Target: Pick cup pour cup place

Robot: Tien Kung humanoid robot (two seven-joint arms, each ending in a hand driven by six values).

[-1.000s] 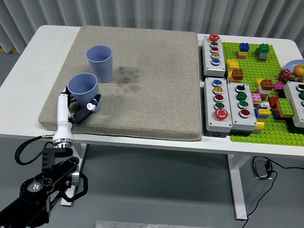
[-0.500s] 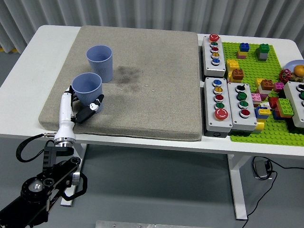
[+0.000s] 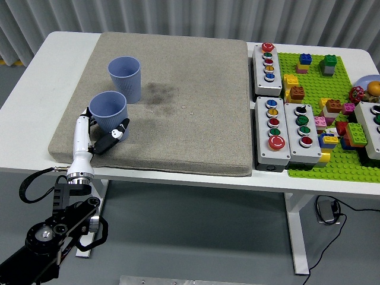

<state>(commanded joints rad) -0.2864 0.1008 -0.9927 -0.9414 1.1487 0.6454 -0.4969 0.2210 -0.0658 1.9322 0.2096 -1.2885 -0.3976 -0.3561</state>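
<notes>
Letting go of the near cup [image 3: 107,110] with my left hand [image 3: 101,135], fingers opening round its lower wall, cup upright at the near-left of the grey mat [image 3: 196,107]. Far cup [image 3: 124,78] stands just behind it, apart. Head view only: cup is set down on the mat, hand opening to let go. Can't see contents. Right arm out of frame

Open mat [image 3: 196,119] centre and right, free for passage up to button boxes [image 3: 279,113] at mat's right edge. Blocked on left: upright far cup [image 3: 124,78], w/ near cup [image 3: 108,113] just in front, between left hand's opening fingers. Narrow gap btwn cups.
</notes>
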